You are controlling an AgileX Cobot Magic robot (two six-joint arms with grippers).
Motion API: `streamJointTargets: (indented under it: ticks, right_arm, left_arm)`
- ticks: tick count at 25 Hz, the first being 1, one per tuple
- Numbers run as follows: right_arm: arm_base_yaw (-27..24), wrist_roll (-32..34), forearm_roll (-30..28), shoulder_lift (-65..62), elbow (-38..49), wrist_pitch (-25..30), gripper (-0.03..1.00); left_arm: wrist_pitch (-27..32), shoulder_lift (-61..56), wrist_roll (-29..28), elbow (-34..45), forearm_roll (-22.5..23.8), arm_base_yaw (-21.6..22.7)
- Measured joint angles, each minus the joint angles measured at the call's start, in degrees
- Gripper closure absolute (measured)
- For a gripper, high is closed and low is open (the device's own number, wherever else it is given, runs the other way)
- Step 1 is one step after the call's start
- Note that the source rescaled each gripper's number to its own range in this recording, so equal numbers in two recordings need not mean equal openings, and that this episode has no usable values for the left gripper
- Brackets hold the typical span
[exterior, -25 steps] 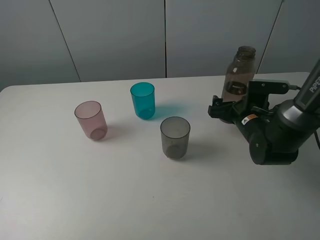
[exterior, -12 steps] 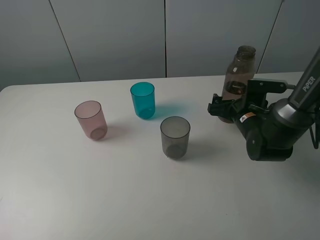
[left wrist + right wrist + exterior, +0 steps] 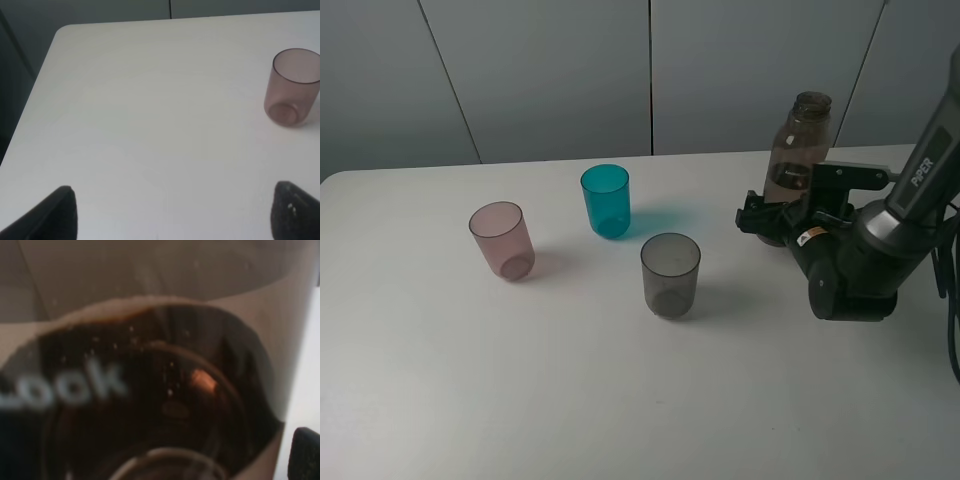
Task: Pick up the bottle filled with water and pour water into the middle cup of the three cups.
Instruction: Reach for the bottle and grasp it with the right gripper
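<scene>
The bottle [image 3: 800, 140], tall and smoky grey-brown with a dark oval label, stands upright at the back right of the table. My right gripper [image 3: 773, 222] is at its base with the jaws wide open, and the bottle's lower part sits between them. The bottle's label [image 3: 150, 375] fills the right wrist view, with one fingertip [image 3: 306, 452] beside it. The three cups stand to the left: pink [image 3: 502, 240], teal-blue middle cup [image 3: 606, 200] and smoky grey [image 3: 670, 275]. My left gripper [image 3: 172, 215] hangs open and empty over bare table near the pink cup [image 3: 292, 87].
The white table [image 3: 570, 400] ends at a rounded back left corner [image 3: 60, 32]. A grey panelled wall stands behind it. The right arm's black body [image 3: 855, 265] lies low over the table's right side.
The right arm's body has shifted slightly left and back, toward the bottle. Its jaws stay wide open. The bottle and cups have not moved.
</scene>
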Motion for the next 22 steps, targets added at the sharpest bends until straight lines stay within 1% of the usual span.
streamJointTargets:
  ticks: [16, 17, 18, 19, 20, 22]
  right_arm:
    - [-0.5, 0.0, -0.1, 0.0, -0.1, 0.0, -0.03]
    - [-0.5, -0.3, -0.1, 0.0, -0.3, 0.0, -0.02]
    - [-0.5, -0.6, -0.2, 0.0, -0.6, 0.0, 0.03]
    - [-0.5, -1.0, -0.3, 0.0, -0.8, 0.0, 0.13]
    - [-0.5, -1.3, -0.5, 0.0, -1.1, 0.0, 0.28]
    - [-0.5, -1.8, -1.0, 0.0, -1.1, 0.0, 0.68]
  left_arm:
    - [0.0, 0.0, 0.0, 0.0, 0.0, 0.0]
    - [0.0, 0.0, 0.0, 0.0, 0.0, 0.0]
    - [0.0, 0.0, 0.0, 0.0, 0.0, 0.0]
    - [0.0, 0.0, 0.0, 0.0, 0.0, 0.0]
    - [0.0, 0.0, 0.0, 0.0, 0.0, 0.0]
    - [0.0, 0.0, 0.0, 0.0, 0.0, 0.0]
